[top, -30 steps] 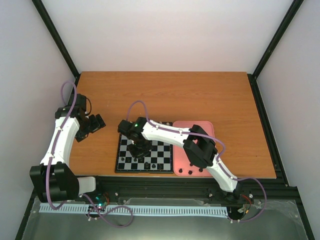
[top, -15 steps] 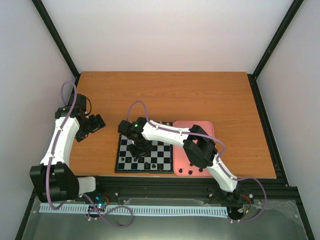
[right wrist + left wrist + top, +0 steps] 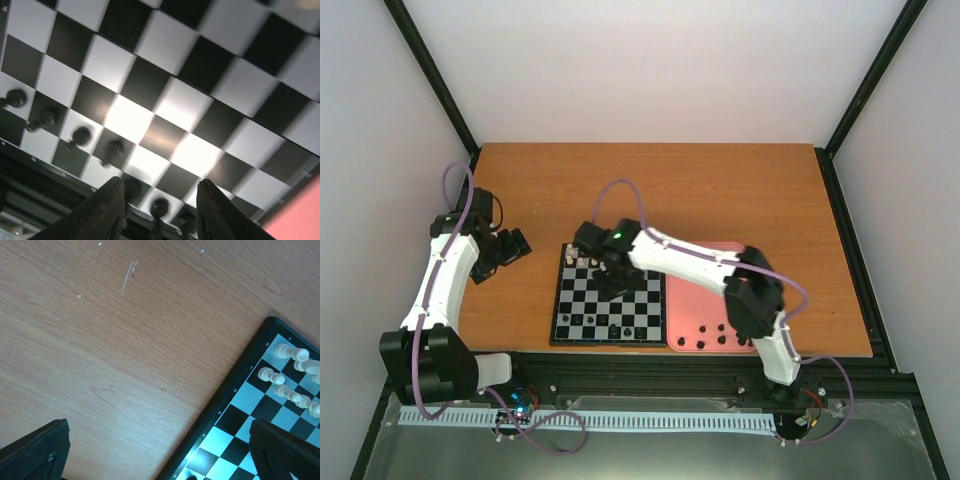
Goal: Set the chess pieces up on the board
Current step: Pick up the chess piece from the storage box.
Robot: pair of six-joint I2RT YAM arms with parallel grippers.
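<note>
The board lies on the table near the front edge. Small black chess pieces stand in its near rows, and several more lie in the pink tray. In the right wrist view a line of black pieces runs along the board edge. My right gripper hovers over the far half of the board, open, with nothing between its fingers. My left gripper is over bare table left of the board, open and empty.
Cream-white pieces stand in the board's far rows. The pink tray lies against the board's right side. Black frame rails run along the table's front and sides.
My right gripper has opened and moved from the board's near rows toward its far side, leaving a black piece behind. Its elbow swung right, uncovering the tray. The left arm has not moved.
</note>
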